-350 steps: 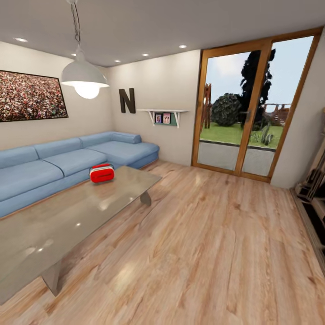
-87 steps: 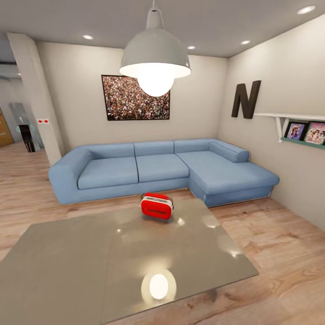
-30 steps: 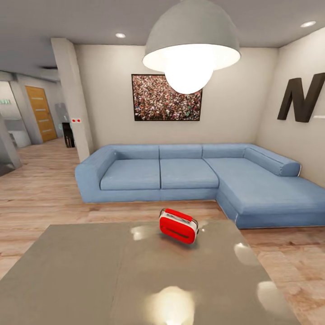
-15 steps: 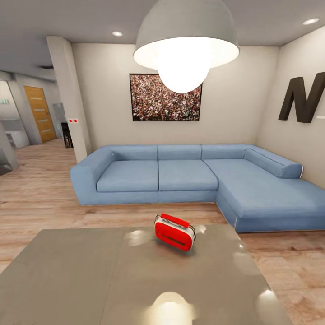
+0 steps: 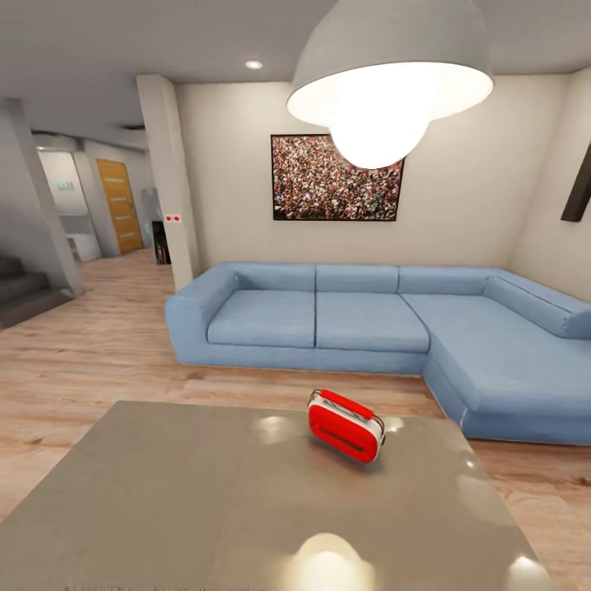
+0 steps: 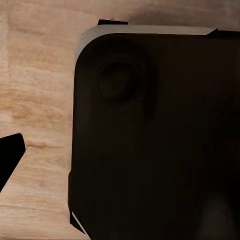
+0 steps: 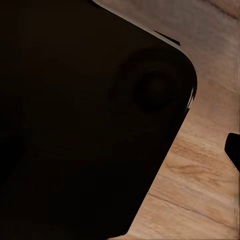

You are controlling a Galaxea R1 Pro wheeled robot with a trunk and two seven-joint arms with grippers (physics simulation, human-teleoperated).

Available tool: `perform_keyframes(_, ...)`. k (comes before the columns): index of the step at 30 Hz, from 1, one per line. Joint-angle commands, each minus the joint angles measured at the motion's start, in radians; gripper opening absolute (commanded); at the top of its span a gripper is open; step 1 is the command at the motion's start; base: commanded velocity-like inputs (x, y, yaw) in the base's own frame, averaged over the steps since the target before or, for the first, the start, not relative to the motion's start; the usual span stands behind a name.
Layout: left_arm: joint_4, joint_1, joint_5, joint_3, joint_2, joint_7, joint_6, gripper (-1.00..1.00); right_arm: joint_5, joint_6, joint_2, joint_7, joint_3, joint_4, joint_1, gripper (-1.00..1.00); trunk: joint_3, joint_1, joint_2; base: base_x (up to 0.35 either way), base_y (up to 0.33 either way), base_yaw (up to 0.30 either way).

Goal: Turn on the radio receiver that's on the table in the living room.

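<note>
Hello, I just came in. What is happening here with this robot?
The robot is in the living room, facing the grey table. A red radio stands on the table's far side, towards the blue sofa, with a lit lamp hanging above. Nothing touches the radio at this moment. Both wrist views look down past a dark part of the robot at the wood floor, so the robot has not yet reached for it.

A blue L-shaped sofa (image 5: pixel 369 324) stands against the far wall, its chaise reaching toward the near right. Above it hangs a framed crowd picture (image 5: pixel 337 178). A grey dome pendant lamp (image 5: pixel 392 61) hangs near at the upper right, its bulb lit. Left of the sofa rises a white pillar (image 5: pixel 171 180) bearing two small red marks. Beyond it, far left, are an orange-brown door (image 5: pixel 117 205) and dark stair steps (image 5: pixel 23 287). Light wood plank floor (image 5: pixel 90 353) spreads between them.
</note>
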Motion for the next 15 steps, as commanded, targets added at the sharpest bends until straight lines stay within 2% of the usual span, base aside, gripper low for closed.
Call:
perform_keyframes(1,0.0,0.0,0.0,0.0,0.0,0.0,0.0,1.0,0.0,0.0,0.0,0.0,0.0,0.0,0.0,1.0,0.0,0.0,0.0,0.0,0.0,0.268)
perform_keyframes(4,0.0,0.0,0.0,0.001,0.0,0.0,0.0,1.0,0.0,0.0,0.0,0.0,0.0,0.0,0.0,1.0,0.0,0.0,0.0,0.0,0.0,0.135)
perform_keyframes(15,0.0,0.0,-0.001,0.0,0.0,0.0,0.001,1.0,0.0,0.0,0.0,0.0,0.0,0.0,0.0,1.0,0.0,0.0,0.0,0.0,0.0,0.01)
